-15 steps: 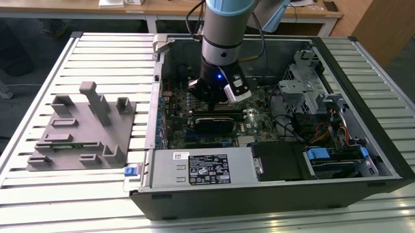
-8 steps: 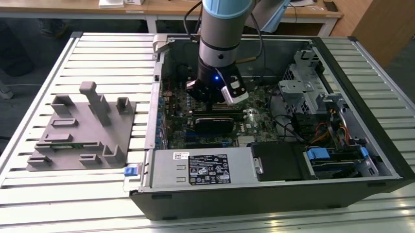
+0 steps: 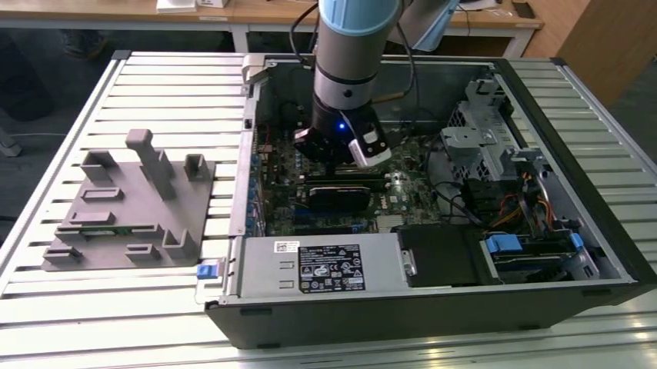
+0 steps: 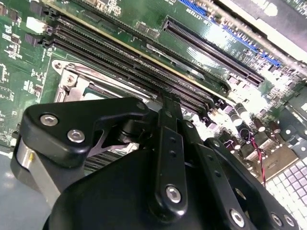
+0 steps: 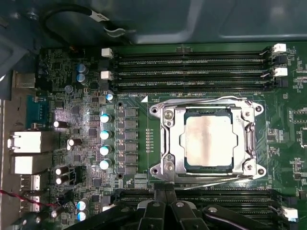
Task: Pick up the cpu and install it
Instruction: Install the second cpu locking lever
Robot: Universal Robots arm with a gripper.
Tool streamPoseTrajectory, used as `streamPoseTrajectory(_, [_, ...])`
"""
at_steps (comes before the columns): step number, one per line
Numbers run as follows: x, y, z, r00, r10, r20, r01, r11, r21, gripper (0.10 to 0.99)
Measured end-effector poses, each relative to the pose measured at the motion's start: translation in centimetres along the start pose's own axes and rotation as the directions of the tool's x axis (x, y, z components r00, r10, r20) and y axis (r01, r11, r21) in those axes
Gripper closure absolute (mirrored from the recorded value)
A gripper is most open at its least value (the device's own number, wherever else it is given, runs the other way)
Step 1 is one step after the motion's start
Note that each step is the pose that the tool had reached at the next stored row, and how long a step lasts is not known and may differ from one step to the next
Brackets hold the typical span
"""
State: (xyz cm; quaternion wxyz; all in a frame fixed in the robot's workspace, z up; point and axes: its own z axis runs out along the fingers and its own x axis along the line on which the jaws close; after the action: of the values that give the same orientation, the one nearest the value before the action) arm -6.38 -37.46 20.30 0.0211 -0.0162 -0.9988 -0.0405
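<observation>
Your gripper point(image 5: 165, 194) sits low inside the open computer case point(image 3: 575, 154), black linkage crowding both wrist views; the fingers are shut, and nothing shows held between them. In the first wrist view the fingertips hang just beside the socket frame point(image 5: 165, 143), at about 7 o'clock from the chip. The cpu point(image 5: 208, 140) lies flat in that socket, pale silvery top up, framed by the metal bracket on the green motherboard point(image 5: 86, 158). The thin retention lever point(image 5: 225, 181) crosses at 6 o'clock of the chip, apart from it. Memory slots point(image 5: 192, 72) run in rows at 12 o'clock of the socket; more rows lie at 6 o'clock, next to the gripper. Blue-topped capacitors point(image 5: 104, 141) line up at 9 o'clock of the socket. In the exterior view the arm point(image 3: 349, 69) drops into the case middle, the power supply point(image 3: 323, 265) at 6 o'clock from it. The grey fixture point(image 3: 134, 207) rests on the slatted table point(image 3: 61, 307), close beside the case, at 9 o'clock from it.
</observation>
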Motion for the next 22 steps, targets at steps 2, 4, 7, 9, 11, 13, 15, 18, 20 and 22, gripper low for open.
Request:
streamPoseTrajectory(2, [0.09, -0.01, 0.08, 1.0000, 0.000, -0.0002, 0.000, 1.0000, -0.003, 0.980])
streamPoseTrajectory(4, [0.22, -0.02, 0.16, 1.0000, 0.000, -0.0003, 0.000, 1.0000, -0.007, 0.980])
streamPoseTrajectory(7, [0.33, -0.04, 0.29, 1.0000, 0.000, -0.0005, 0.000, 0.9999, -0.011, 0.980])
streamPoseTrajectory(9, [0.35, -0.05, 0.38, 1.0000, -0.001, -0.0007, 0.001, 0.9999, -0.015, 0.980])
streamPoseTrajectory(11, [0.36, -0.06, 0.43, 1.0000, -0.001, -0.0010, 0.001, 0.9998, -0.020, 0.980])
streamPoseTrajectory(13, [0.35, -0.05, 0.43, 1.0000, -0.001, -0.0010, 0.001, 0.9997, -0.024, 0.980])
streamPoseTrajectory(15, [0.36, -0.05, 0.37, 1.0000, -0.001, -0.0009, 0.001, 0.9997, -0.025, 0.980])
streamPoseTrajectory(18, [0.37, -0.02, 0.07, 1.0000, -0.001, -0.0009, 0.001, 0.9997, -0.025, 0.980])
streamPoseTrajectory(20, [0.37, -0.02, 0.02, 1.0000, -0.001, -0.0010, 0.001, 0.9996, -0.027, 0.980])
streamPoseTrajectory(22, [0.37, -0.14, 0.00, 1.0000, -0.002, -0.0017, 0.002, 0.9990, -0.045, 0.980])
